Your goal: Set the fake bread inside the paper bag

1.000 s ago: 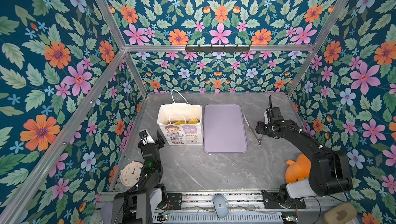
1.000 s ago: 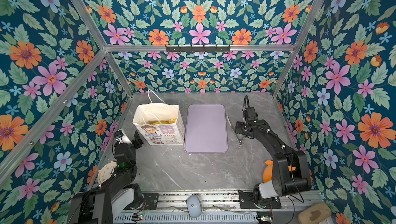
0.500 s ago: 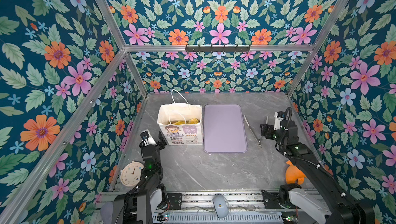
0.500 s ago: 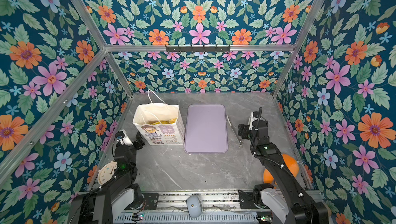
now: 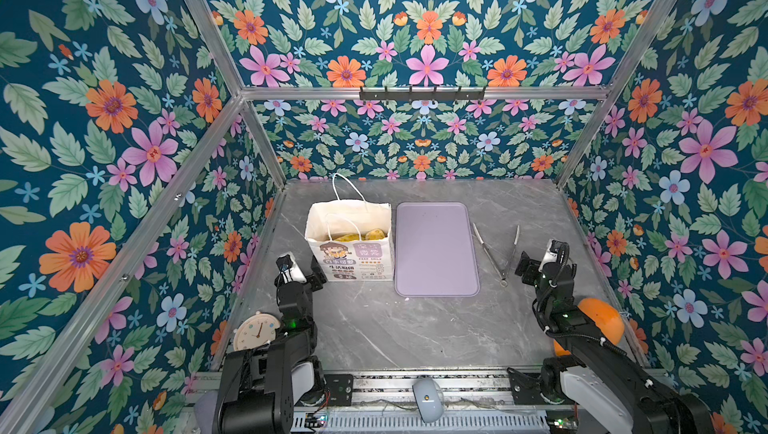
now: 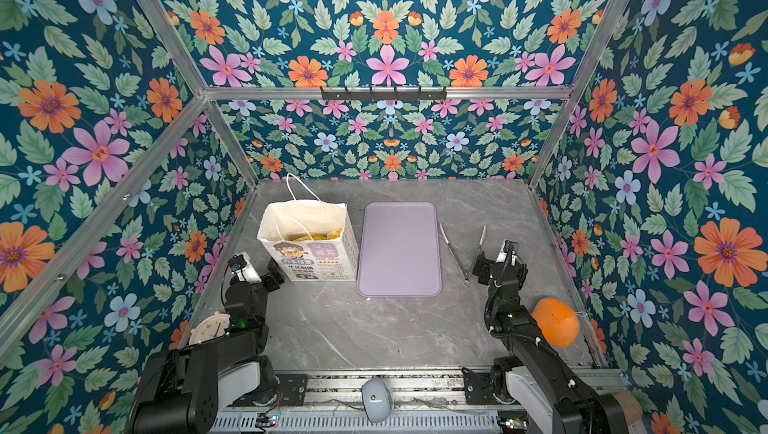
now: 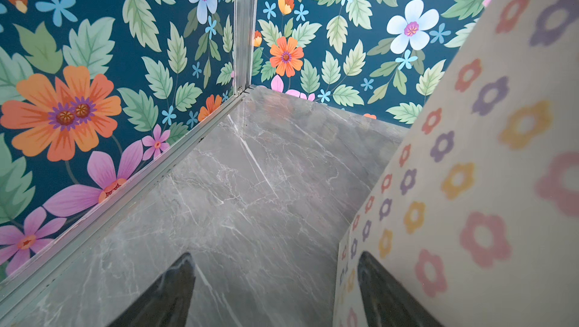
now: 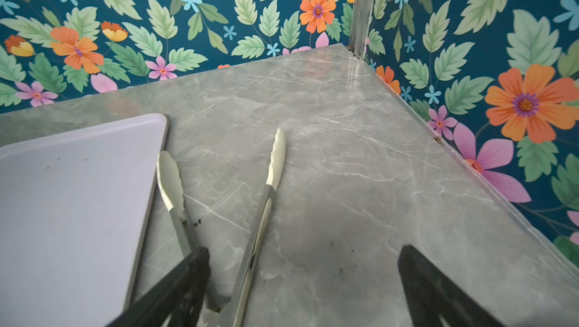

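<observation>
1. My left gripper: jaws stand wide, nothing between them. It sits low over the grey marble table, at the near left corner of the paper bag.
2. In the left wrist view one finger is right at the bag's flower-printed side wall. I can't tell if it touches. The other finger is over bare table.
3. My right gripper: jaws wide too, gripping nothing. It is on the right side of the table, low, near the hinge end of the metal tongs.
4. The tongs lie flat on the table, arms spread in a V, tips pointing to the back wall. One tong arm runs just beside the lilac tray; whether it touches the rim I can't tell.
5. The paper bag stands upright and open at mid-left in both top views. It is just left of the tray, cartoon girl print facing the near edge, one cord handle sticking up at the back.
6. The fake bread is inside the bag. Golden-yellow pieces show over the front rim in both top views, but I can't count them.
7. The tray lies flat between bag and tongs.
8. An orange plush lump sits at the right wall behind my right arm. A round clock is at the left wall by my left arm.
</observation>
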Robot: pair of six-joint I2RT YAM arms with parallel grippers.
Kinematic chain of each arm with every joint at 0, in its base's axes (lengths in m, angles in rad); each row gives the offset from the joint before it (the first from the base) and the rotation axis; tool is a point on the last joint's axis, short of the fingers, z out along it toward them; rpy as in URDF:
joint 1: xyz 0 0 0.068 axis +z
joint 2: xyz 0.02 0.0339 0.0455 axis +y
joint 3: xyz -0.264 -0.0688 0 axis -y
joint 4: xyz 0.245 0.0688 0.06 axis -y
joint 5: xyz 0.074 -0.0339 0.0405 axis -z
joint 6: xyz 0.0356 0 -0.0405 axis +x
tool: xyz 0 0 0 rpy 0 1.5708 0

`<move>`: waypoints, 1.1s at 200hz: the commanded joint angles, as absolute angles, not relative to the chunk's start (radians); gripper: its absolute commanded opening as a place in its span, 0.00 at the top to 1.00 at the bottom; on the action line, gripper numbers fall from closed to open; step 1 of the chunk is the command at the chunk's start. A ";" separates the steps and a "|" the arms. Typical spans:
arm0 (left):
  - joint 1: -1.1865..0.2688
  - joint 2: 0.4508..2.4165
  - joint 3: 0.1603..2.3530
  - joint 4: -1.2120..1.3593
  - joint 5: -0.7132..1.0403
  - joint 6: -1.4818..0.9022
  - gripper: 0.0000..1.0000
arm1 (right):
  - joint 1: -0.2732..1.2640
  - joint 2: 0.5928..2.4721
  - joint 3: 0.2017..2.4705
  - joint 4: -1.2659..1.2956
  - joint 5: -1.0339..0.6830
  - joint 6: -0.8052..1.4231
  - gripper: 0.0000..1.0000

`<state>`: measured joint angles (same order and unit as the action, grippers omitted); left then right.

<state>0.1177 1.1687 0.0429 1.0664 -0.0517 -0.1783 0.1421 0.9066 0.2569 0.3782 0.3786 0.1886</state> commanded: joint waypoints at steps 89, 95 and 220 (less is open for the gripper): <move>0.078 1.365 0.164 1.192 -0.092 -0.097 0.18 | 0.131 1.202 0.207 0.866 0.462 0.060 0.06; 0.077 1.371 0.168 1.193 -0.087 -0.096 0.18 | 0.128 1.224 0.211 0.887 0.458 0.050 0.06; 0.049 1.509 0.192 1.308 -0.104 -0.093 0.18 | 0.044 1.496 0.231 1.154 0.264 0.033 0.01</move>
